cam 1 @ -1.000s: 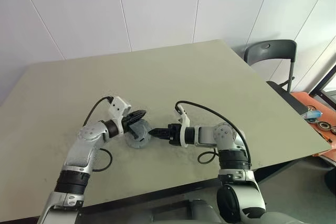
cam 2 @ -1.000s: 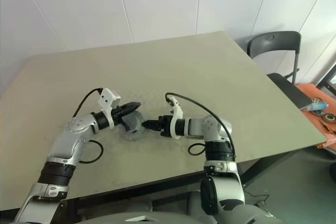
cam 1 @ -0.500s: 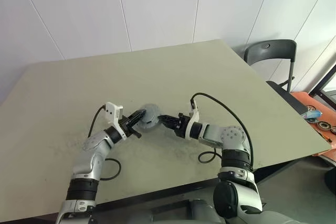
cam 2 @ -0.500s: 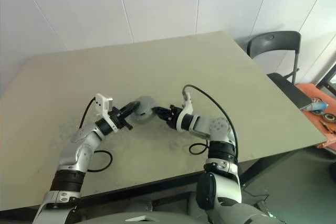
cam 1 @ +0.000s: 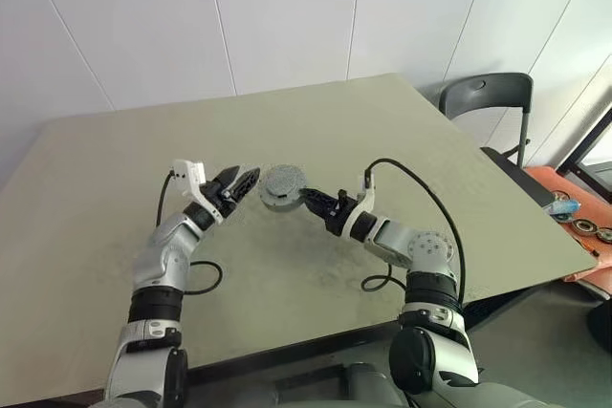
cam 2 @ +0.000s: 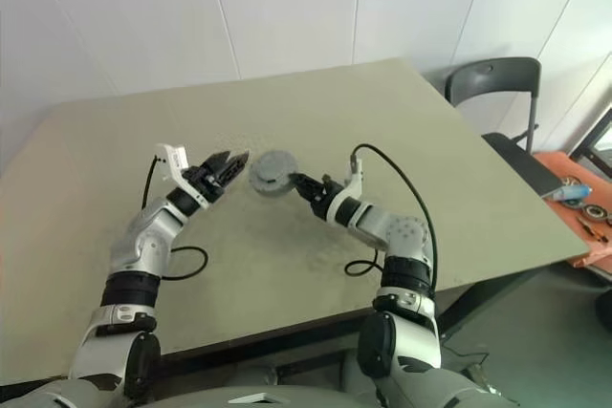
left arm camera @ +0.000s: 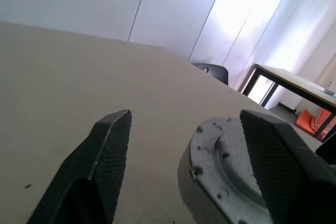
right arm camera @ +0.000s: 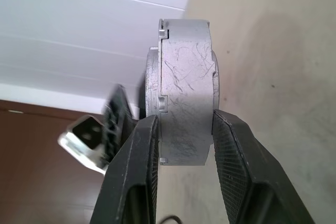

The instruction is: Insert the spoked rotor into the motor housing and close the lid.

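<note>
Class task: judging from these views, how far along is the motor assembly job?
Looks done: the lid sits on the motor housing as one closed grey unit. In hand: the right hand grips it above the table; the left hand is open beside it. Left: setting it down. The rotor inside cannot be checked.

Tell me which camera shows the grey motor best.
The right wrist view: the motor sits edge-on between the right gripper jaws. The head views show it small; the left wrist view catches part of its face.

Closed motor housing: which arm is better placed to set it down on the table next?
Right, probably. The right tool is shut on the motor housing, its fingers clamping both flat faces above the table. The left tool stands open beside it, gripping nothing.
</note>
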Controlling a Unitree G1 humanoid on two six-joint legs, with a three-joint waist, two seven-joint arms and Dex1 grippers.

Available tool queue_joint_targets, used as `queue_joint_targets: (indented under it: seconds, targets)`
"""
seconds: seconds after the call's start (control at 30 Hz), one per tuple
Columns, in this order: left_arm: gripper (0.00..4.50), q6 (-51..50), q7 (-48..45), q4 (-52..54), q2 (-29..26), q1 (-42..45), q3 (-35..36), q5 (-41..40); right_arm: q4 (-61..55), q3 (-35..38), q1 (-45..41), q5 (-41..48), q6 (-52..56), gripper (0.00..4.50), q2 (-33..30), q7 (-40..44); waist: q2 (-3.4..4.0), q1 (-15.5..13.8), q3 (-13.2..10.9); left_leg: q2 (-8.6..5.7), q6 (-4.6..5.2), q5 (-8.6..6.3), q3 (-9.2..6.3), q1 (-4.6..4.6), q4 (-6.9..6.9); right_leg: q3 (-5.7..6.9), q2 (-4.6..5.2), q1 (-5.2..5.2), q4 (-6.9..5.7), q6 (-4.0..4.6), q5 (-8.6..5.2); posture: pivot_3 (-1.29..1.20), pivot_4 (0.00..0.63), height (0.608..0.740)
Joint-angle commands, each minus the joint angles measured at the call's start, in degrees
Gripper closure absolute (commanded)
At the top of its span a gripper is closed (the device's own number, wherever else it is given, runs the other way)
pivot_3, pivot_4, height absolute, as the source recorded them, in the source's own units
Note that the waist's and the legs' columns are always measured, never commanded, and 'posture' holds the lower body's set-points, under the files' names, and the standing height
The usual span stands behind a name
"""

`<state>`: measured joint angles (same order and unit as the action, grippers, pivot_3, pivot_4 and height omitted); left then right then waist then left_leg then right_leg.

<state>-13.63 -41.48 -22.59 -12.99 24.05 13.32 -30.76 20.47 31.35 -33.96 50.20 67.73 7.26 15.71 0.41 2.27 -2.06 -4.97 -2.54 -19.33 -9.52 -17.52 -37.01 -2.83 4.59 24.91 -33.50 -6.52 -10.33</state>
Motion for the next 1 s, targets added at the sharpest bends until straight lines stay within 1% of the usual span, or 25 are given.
queue_joint_targets:
  seconds: [0.03, 0.1, 0.23, 0.33, 0.43, 0.63, 0.67, 0.7, 0.8, 0.87, 0.93, 1.0]
  targets:
    - [0.02, -4.3, 1.23, 4.29, 0.93, 0.08, 3.57, -5.95, -2.28, -0.33, -3.25, 5.62, -0.77, 3.31, 4.01, 0.65, 0.0, 0.15, 0.0, 0.0, 0.0, 0.0, -0.03, 0.0, -0.01, -0.01, 0.01, 0.0, 0.0, 0.0, 0.0, 0.0, 0.0, 0.74]
    - [0.02, -8.91, 3.14, 5.41, 1.65, 0.07, 5.26, -9.58, -2.27, -0.75, -3.03, 6.43, -1.02, 3.31, 3.86, 0.29, 0.0, 0.17, 0.0, 0.0, 0.01, 0.0, -0.05, -0.01, -0.07, -0.01, 0.01, -0.01, -0.02, 0.0, 0.01, 0.0, 0.0, 0.74]
    - [0.02, -18.6, 5.11, 9.63, 3.2, -1.12, 5.62, -15.63, -2.15, -1.85, -2.72, 7.66, -1.48, 3.31, 3.52, 0.0, 0.0, 0.25, 0.0, 0.01, 0.01, 0.0, -0.04, 0.0, -0.12, -0.01, 0.0, -0.03, -0.07, -0.02, 0.01, 0.0, 0.0, 0.74]
    - [0.02, -25.03, 6.61, 11.03, 3.31, -2.23, 4.1, -16.89, -2.16, -2.73, -2.54, 8.34, -1.65, 3.31, 3.29, 0.14, 0.0, 0.27, 0.0, 0.0, 0.01, 0.0, -0.04, 0.0, -0.13, -0.01, 0.0, -0.04, -0.05, -0.02, 0.02, 0.0, 0.0, 0.74]
    - [0.02, -26.43, 8.44, 10.58, 3.56, -2.1, 3.96, -16.25, -2.24, -3.45, -2.26, 9.05, -1.83, 3.31, 3.01, 0.22, -0.01, 0.28, -0.01, 0.0, 0.01, 0.0, -0.03, 0.02, -0.12, -0.01, 0.0, -0.04, -0.06, -0.02, 0.02, 0.0, 0.0, 0.74]
    - [0.02, -24.36, 11.82, 5.36, 6.28, 2.14, 7.14, -17.37, -2.49, -4.12, -1.89, 9.74, -1.69, 3.31, 2.76, 0.41, -0.01, 0.13, -0.01, -0.01, -0.02, 0.02, 0.01, 0.02, -0.16, -0.01, -0.01, -0.06, -0.07, 0.0, 0.04, 0.0, 0.0, 0.74]
    - [0.41, -24.57, 12.27, 4.56, 6.87, 2.82, 8.04, -18.17, -2.53, -4.22, -1.81, 9.8, -1.65, 3.31, 2.7, 0.44, -0.01, 0.13, -0.01, -0.01, -0.02, 0.01, 0.01, 0.02, -0.16, -0.01, -0.01, -0.06, -0.06, 0.0, 0.04, 0.0, 0.0, 0.74]
    - [0.55, -25.11, 12.5, 4.03, 7.3, 3.29, 8.67, -18.81, -2.56, -4.34, -1.74, 9.84, -1.62, 3.31, 2.66, 0.48, -0.01, 0.13, -0.01, -0.01, -0.02, 0.01, 0.01, 0.01, -0.16, -0.01, -0.01, -0.06, -0.05, 0.0, 0.04, 0.0, 0.0, 0.74]
    - [1.56, -27.48, 12.14, 4.1, 7.73, 3.3, 7.85, -19.13, -2.69, -4.77, -1.53, 9.89, -1.55, 3.31, 2.51, 0.65, -0.01, 0.34, -0.01, -0.01, -0.02, 0.01, 0.01, 0.01, -0.12, -0.01, -0.01, -0.04, -0.03, 0.0, 0.04, 0.0, 0.0, 0.74]
    - [2.04, -28.45, 11.76, 4.27, 8.09, 3.19, 7.93, -20.1, -2.73, -5.0, -1.37, 9.83, -1.62, 3.31, 2.46, 0.73, -0.01, 0.27, -0.01, 0.0, -0.01, 0.01, 0.0, 0.0, -0.1, -0.01, -0.01, -0.02, -0.03, 0.0, 0.04, 0.0, 0.0, 0.74]
    - [2.24, -29.63, 11.75, 4.36, 8.43, 3.19, 8.58, -21.54, -2.71, -5.17, -1.26, 9.83, -1.77, 3.31, 2.4, 0.82, -0.01, 0.22, -0.01, 0.0, -0.01, 0.01, 0.0, -0.01, -0.11, -0.01, 0.0, -0.02, -0.03, 0.0, 0.04, 0.0, 0.0, 0.74]
    - [2.29, -30.54, 11.89, 4.49, 8.64, 3.15, 9.05, -22.39, -2.69, -5.3, -1.21, 9.79, -1.88, 3.31, 2.35, 0.87, -0.01, 0.22, -0.01, -0.01, -0.02, 0.01, 0.0, -0.01, -0.15, -0.02, 0.01, -0.04, -0.03, 0.0, 0.04, 0.0, 0.0, 0.74]
